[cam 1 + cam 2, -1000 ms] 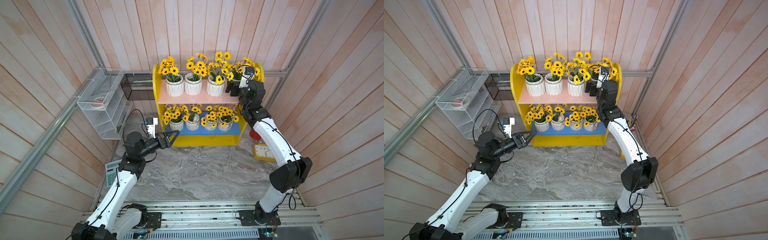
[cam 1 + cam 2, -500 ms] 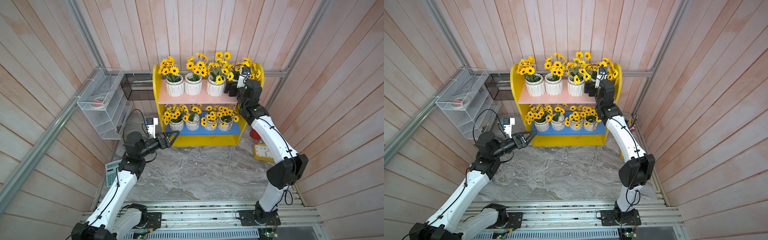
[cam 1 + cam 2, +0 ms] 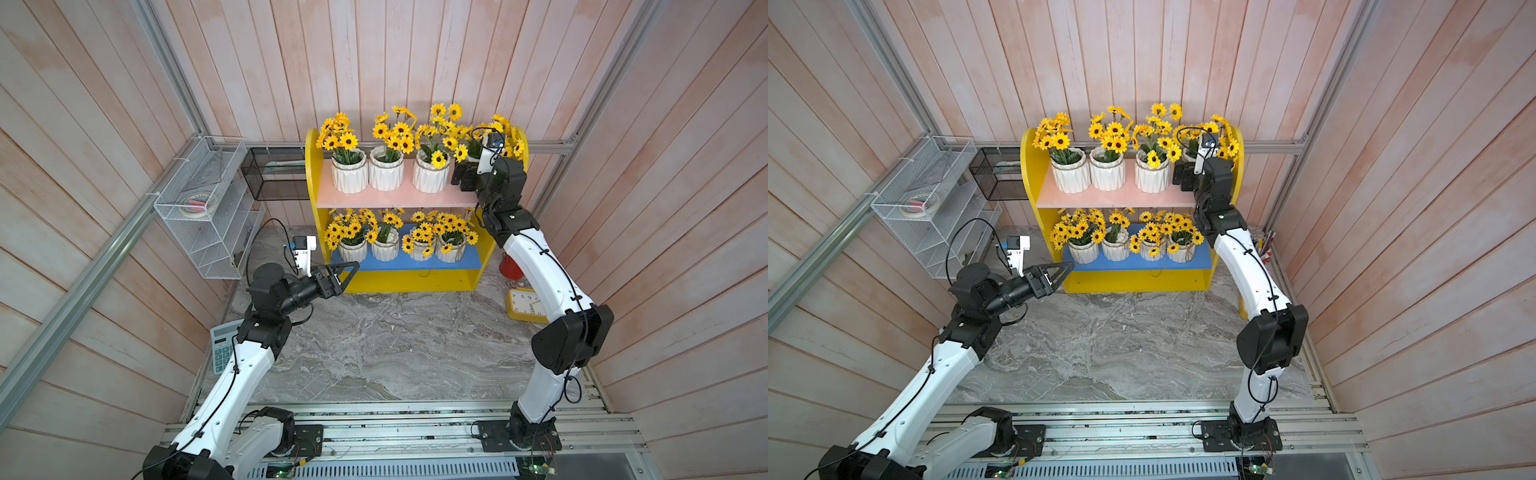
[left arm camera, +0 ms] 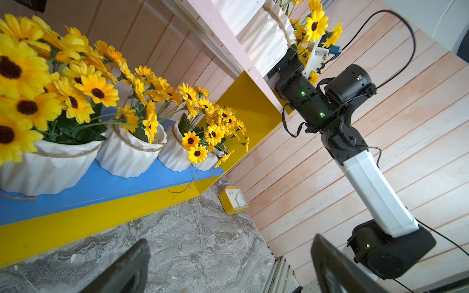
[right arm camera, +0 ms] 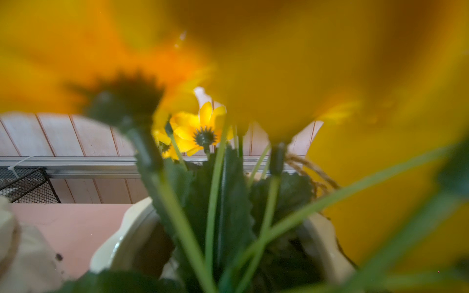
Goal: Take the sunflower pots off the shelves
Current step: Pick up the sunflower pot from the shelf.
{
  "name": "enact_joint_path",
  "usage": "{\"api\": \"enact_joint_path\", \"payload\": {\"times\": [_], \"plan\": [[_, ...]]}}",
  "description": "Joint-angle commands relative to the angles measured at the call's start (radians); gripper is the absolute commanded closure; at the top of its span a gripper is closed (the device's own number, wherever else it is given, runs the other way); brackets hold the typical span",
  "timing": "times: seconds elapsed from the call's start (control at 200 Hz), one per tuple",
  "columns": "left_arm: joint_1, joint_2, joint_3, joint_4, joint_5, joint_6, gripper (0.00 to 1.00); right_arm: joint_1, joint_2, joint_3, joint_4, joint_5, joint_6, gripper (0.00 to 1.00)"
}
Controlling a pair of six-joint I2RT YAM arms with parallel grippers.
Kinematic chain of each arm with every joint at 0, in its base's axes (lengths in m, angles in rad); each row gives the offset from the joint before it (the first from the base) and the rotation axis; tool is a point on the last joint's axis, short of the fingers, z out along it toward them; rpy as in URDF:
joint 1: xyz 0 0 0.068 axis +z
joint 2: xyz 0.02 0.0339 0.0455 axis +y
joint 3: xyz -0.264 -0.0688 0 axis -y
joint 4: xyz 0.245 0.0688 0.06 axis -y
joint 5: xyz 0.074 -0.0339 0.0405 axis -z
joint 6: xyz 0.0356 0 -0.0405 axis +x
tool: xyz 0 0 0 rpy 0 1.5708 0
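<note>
The shelves (image 3: 312, 174) are a yellow unit at the back wall with a pink upper board (image 3: 395, 200) and a blue lower board (image 3: 399, 264). Three sunflower pots (image 3: 386, 174) stand in plain sight on the pink board. A fourth one at its right end is mostly hidden behind my right gripper (image 3: 462, 178); its rim (image 5: 119, 243) and stems fill the right wrist view. The jaws seem spread at that pot. Several more pots (image 3: 353, 251) stand on the blue board. My left gripper (image 3: 347, 270) hovers open and empty before the blue board's left end, with its fingertips (image 4: 132, 269) wide apart.
A white wire rack (image 3: 199, 208) and a black mesh basket (image 3: 274, 174) hang left of the shelves. A calculator (image 3: 220, 349) lies at the left wall. A yellow clock (image 3: 525, 305) and a red cup (image 3: 509, 266) sit at the right, on the marble floor (image 3: 395, 345).
My right arm has pushed further in over the pink board, so its gripper now sits closer against the rightmost upper pot. The left arm has not moved.
</note>
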Motion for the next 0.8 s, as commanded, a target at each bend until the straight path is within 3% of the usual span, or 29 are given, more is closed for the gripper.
{"api": "enact_joint_path", "payload": {"times": [0.0, 0.09, 0.295, 0.395, 0.51, 0.795], "plan": [[-0.002, 0.004, 0.025, -0.010, 0.014, 0.023, 0.00, -0.007, 0.021, 0.028, 0.007, -0.012, -0.003, 0.02], [-0.003, 0.004, 0.023, -0.011, 0.011, 0.026, 0.00, -0.007, 0.015, 0.014, 0.023, -0.021, -0.012, 0.06], [-0.003, 0.004, 0.024, -0.014, 0.009, 0.030, 0.00, -0.008, -0.004, -0.018, 0.055, -0.048, -0.024, 0.34], [-0.001, 0.003, 0.028, -0.018, 0.006, 0.036, 0.00, -0.008, -0.024, -0.048, 0.078, -0.051, -0.028, 0.60], [-0.001, 0.005, 0.031, -0.020, 0.004, 0.038, 0.00, -0.008, -0.056, -0.089, 0.108, -0.082, -0.022, 1.00], [-0.002, 0.016, 0.049, -0.017, 0.009, 0.031, 0.00, 0.005, -0.167, -0.213, 0.214, -0.082, -0.042, 1.00]]}}
